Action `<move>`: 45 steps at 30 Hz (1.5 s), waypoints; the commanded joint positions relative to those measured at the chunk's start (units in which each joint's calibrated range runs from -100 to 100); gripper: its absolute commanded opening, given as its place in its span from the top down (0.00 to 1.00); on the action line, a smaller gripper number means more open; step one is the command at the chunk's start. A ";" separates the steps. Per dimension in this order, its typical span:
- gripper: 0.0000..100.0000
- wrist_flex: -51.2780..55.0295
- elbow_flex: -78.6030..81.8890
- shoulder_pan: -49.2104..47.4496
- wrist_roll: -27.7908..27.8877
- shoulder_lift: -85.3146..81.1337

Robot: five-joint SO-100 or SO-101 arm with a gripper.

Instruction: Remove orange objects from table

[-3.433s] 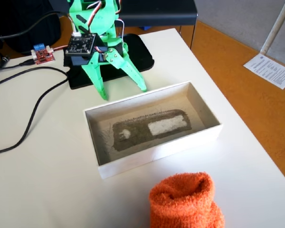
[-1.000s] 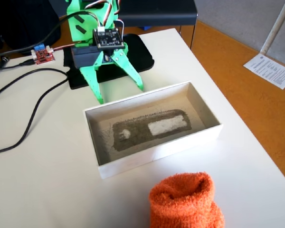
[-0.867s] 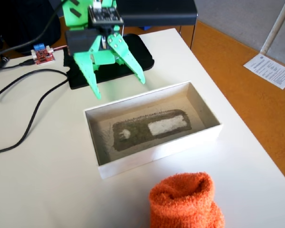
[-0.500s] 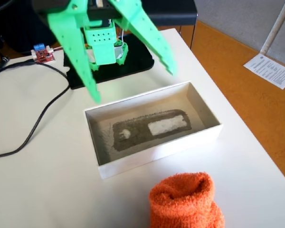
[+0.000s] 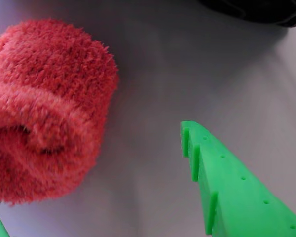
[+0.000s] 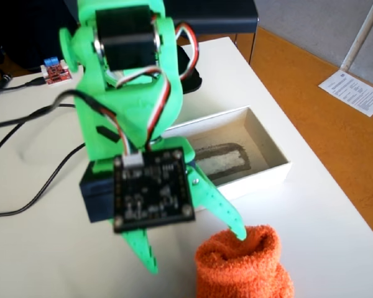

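The orange fuzzy bundle (image 5: 44,108) lies on the white table (image 5: 187,74) and fills the left of the wrist view, its hollow end facing the camera. In the fixed view the bundle (image 6: 245,270) stands near the table's (image 6: 317,211) front edge. My green gripper (image 5: 89,163) is open. One toothed finger (image 5: 227,182) is apart from the bundle on the right. The other finger shows only as a sliver at the bottom left corner. In the fixed view the gripper (image 6: 196,248) hangs just above and left of the bundle, with one fingertip at its top.
A white shallow box (image 6: 270,152) with a grey pad inside stands behind the bundle. A small red circuit board (image 6: 56,71) and black cables (image 6: 25,118) lie at the back left. The table's right edge borders orange-brown floor with a paper sheet (image 6: 354,93).
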 commanded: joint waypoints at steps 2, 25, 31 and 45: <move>0.58 -2.06 -8.54 -1.37 0.88 4.27; 0.96 -9.12 -12.32 -7.14 4.30 16.77; 1.00 -9.12 -13.10 -6.25 4.15 15.68; 1.00 23.15 -37.13 -4.26 -2.05 -4.80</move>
